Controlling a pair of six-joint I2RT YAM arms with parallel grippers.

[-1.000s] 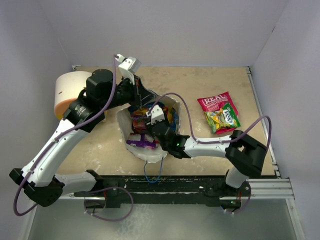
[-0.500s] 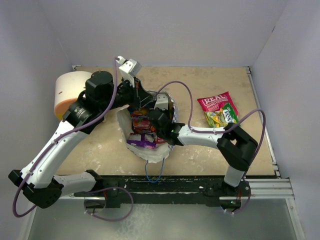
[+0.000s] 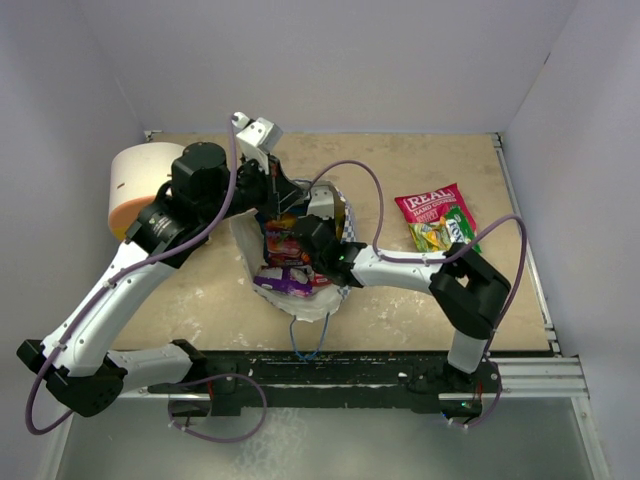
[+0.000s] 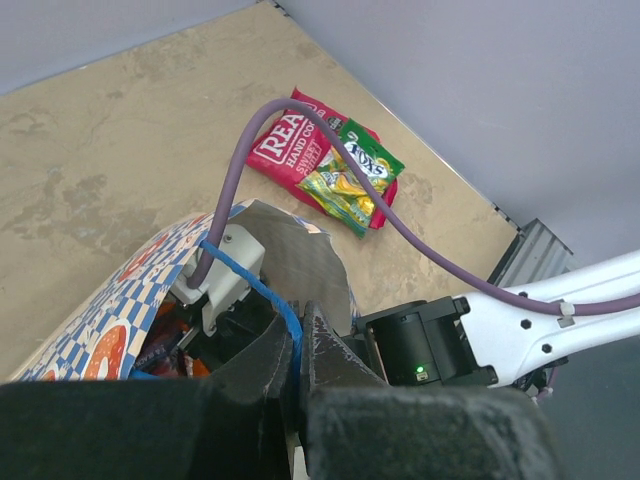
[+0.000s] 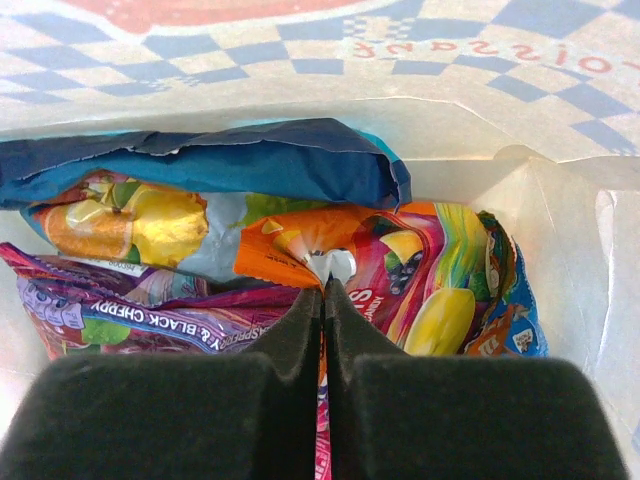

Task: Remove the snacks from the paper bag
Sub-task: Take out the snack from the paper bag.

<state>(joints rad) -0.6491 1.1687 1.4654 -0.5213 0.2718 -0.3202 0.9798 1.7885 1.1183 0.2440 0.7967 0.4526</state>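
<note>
Pinches orange-pink glossy foil packet [image 5: 400,270] with closed right gripper [image 5: 325,290] inside blue-and-white checkered paper bag [image 5: 300,60]; clamps left gripper [image 4: 300,350] on blue cord handle [image 4: 255,285].

The right gripper [image 5: 324,285], open a second ago, now has its fingers pressed together on the crimped edge of an orange-and-pink packet [image 5: 400,262] inside the paper bag [image 3: 300,308]. The right arm [image 3: 400,268] reaches deeper into the bag than before, its elbow drawn in toward the left.
</note>
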